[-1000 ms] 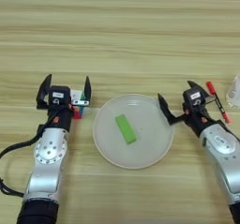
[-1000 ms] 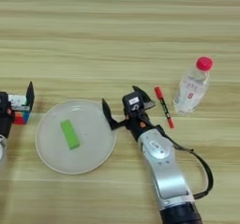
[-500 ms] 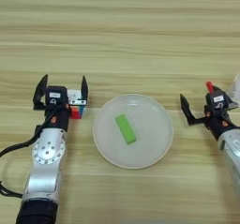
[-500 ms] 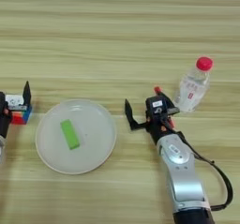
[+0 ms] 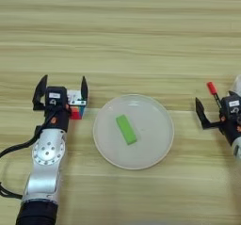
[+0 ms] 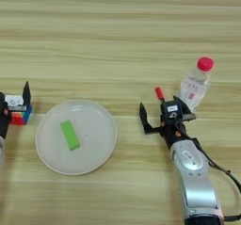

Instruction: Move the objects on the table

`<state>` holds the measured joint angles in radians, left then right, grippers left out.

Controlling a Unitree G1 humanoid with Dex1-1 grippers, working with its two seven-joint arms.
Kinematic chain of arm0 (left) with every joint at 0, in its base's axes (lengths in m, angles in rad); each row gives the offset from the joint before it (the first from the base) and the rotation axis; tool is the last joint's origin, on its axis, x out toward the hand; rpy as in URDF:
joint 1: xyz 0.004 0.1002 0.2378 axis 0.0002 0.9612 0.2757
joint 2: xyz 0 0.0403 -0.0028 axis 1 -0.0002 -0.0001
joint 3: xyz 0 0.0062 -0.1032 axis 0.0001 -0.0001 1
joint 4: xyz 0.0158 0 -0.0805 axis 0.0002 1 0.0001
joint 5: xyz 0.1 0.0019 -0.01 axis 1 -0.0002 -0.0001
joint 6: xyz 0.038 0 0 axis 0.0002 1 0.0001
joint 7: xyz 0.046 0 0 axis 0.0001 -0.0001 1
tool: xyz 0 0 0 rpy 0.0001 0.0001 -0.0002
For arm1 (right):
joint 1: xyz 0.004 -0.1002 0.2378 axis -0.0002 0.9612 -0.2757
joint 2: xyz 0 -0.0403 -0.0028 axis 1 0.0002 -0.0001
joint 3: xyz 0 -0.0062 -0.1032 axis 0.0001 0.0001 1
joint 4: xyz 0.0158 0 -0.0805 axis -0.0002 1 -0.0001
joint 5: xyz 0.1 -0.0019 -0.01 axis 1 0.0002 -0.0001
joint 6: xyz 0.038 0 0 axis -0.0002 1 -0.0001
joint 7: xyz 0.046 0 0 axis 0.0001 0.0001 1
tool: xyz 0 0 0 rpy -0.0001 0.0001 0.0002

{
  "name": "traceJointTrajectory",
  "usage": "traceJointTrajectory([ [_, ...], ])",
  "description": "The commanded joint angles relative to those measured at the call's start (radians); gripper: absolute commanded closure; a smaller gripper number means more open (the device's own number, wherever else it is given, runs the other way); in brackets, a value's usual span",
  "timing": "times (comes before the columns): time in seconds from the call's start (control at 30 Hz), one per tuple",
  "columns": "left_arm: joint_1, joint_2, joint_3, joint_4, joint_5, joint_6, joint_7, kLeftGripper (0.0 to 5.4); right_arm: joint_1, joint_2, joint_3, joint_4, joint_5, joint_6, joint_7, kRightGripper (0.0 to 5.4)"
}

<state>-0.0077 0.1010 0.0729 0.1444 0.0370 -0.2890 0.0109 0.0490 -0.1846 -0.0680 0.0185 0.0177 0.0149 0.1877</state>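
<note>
Nearest the robot, both arms rose from the near edge of the wooden counter (image 5: pixel 141 40), the left at the left side and the right at the right side. Between them a round pale plate (image 5: pixel 155 146) sat with bare wood all around it, and the flat green block (image 5: pixel 126 129) lay tilted on the plate's middle, clear of the rim. The left gripper (image 5: pixel 60 90) stood just left of the plate with its two black fingers spread wide apart; the small puzzle cube (image 5: pixel 76 105), white on top and red at its near side, sat on the counter just near the right finger, and whether the fingers touched it could not be told. The right gripper (image 6: pixel 161 114) was well to the right of the plate, its fingers also released, the left one plainly splayed out. The black pen's red cap (image 6: pixel 159 93) and part of its barrel showed just beyond that gripper, the rest of the pen hidden behind it. A clear bottle with a red cap (image 6: pixel 195 84) stood upright just right of the pen. Beyond these things the striped wooden surface ran bare to the far edge.
</note>
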Motion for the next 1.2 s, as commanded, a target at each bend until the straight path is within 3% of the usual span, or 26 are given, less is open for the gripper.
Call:
traceJointTrajectory([
  [0.03, 0.004, 0.003, 0.0, -0.002, 0.006, 0.002, 0.001, 0.0, 0.004, -0.002, -0.006, 0.022, 0.024, 0.024, 0.014, 0.02],
  [0.43, 0.006, 0.005, -0.001, -0.004, 0.014, 0.0, 0.004, 0.0, -0.001, 0.01, -0.025, 0.024, 0.103, 0.11, 0.038, 0.02],
  [1.2, 0.011, 0.005, -0.002, -0.014, 0.01, 0.005, 0.001, 0.0, -0.025, -0.005, -0.04, 0.093, 0.097, 0.101, 0.015, 0.02],
])
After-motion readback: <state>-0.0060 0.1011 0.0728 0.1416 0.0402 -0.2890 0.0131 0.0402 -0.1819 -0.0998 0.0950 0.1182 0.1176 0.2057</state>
